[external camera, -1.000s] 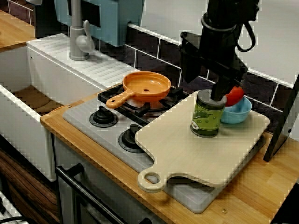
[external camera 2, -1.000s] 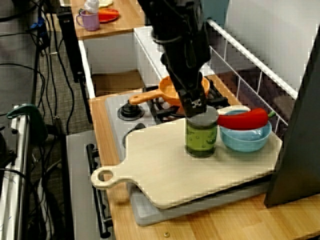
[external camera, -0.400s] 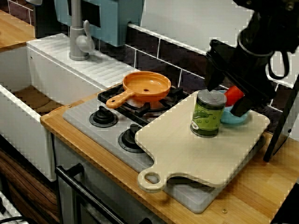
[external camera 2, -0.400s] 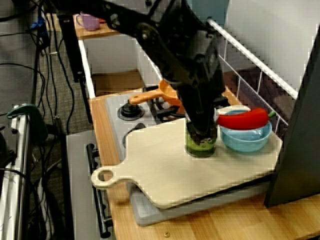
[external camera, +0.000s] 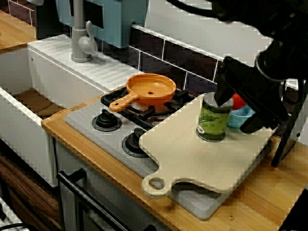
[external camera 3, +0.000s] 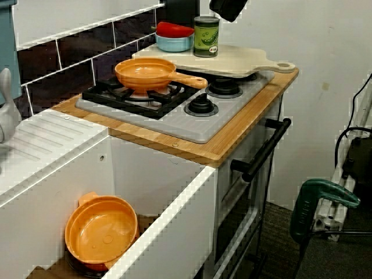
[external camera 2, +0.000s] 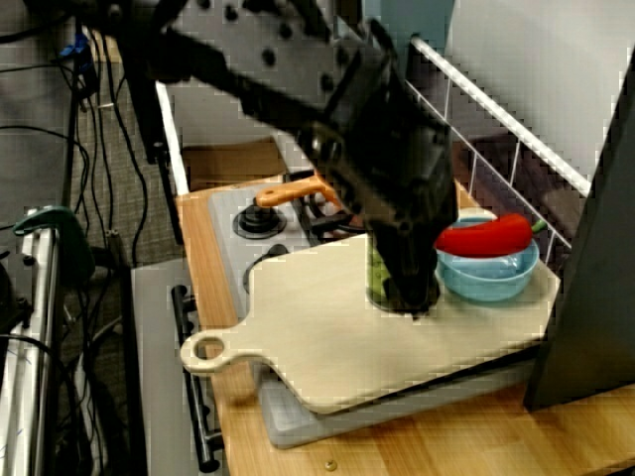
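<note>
In the front view my black gripper [external camera: 233, 116] hangs just right of a green-labelled can [external camera: 212, 118] that stands upright on a pale wooden cutting board [external camera: 192, 159]. Its two fingers are spread, and a red pepper [external camera: 237, 100] in a blue bowl [external camera: 243, 115] shows between them; they grip nothing. In the side view the arm [external camera 2: 397, 198] hides most of the can [external camera 2: 376, 281], beside the bowl [external camera 2: 491, 275] and pepper [external camera 2: 483, 236]. From the sink end, the can [external camera 3: 206, 36] stands free and only the gripper's tip [external camera 3: 228, 8] shows above it.
An orange pan [external camera: 150, 89] sits on the back burner of the grey hob [external camera: 96, 126], its handle pointing forward-left. Left of that are a white sink [external camera: 29, 91] with a grey tap [external camera: 81, 38]. An orange pot [external camera 3: 100, 231] lies in the sink. A dark panel [external camera 2: 590, 248] stands right of the board.
The gripper has come down a little and turned, its open fingers close to the top of the can. The can, bowl and pepper have stayed in place.
</note>
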Robot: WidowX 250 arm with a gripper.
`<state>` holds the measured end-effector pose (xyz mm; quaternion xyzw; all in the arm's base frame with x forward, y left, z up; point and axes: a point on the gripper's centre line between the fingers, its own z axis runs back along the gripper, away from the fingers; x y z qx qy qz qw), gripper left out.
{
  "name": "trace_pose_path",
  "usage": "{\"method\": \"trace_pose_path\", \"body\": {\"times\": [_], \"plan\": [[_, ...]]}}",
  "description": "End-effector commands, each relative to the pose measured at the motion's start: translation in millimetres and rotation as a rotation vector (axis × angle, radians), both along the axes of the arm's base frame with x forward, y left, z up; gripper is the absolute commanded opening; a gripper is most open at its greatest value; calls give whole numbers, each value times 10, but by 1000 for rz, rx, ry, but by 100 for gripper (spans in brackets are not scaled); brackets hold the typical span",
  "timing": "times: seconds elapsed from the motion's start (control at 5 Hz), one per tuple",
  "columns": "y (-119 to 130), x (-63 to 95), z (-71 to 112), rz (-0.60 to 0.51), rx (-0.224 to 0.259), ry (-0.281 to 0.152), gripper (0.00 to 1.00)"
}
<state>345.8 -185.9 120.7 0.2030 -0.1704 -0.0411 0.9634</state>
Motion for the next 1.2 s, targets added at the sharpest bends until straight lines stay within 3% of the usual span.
{"method": "trace_pose_path", "body": {"times": [0.0,1.0], "plan": [[39,1,105,27,14,-60,100],[521,-85,207,110,31,-75,100]]}}
